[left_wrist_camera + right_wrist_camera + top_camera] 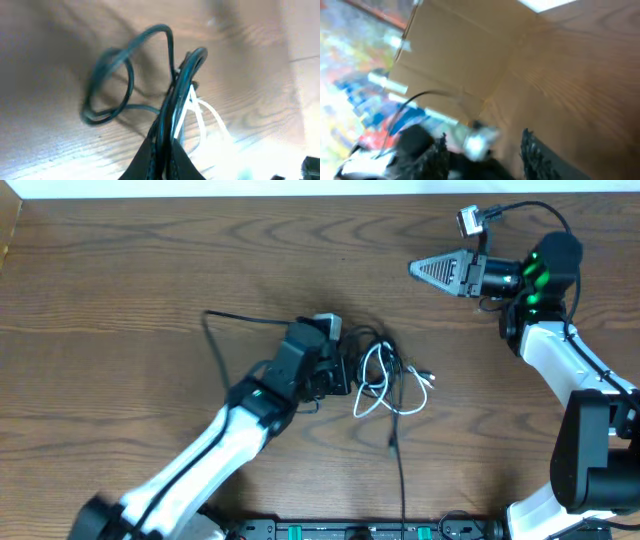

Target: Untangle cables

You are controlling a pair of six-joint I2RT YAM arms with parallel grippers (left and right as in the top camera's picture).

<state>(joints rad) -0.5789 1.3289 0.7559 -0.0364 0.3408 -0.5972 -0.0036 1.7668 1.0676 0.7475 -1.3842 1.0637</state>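
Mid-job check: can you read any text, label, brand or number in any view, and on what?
No text can be read in any view.
The cables and the table show no print.
Green marks on the black strip at the near edge are too small to read.
The colourful patches in the right wrist view are too blurred to read.

My left arm reaches from the near left toward the middle, and its claw (343, 370) is pinched tight on the cables (385, 385). My right arm stands at the right, wrist turned leftward, with its claw (425, 270) on the far side, fingers (535, 150) parted and empty.
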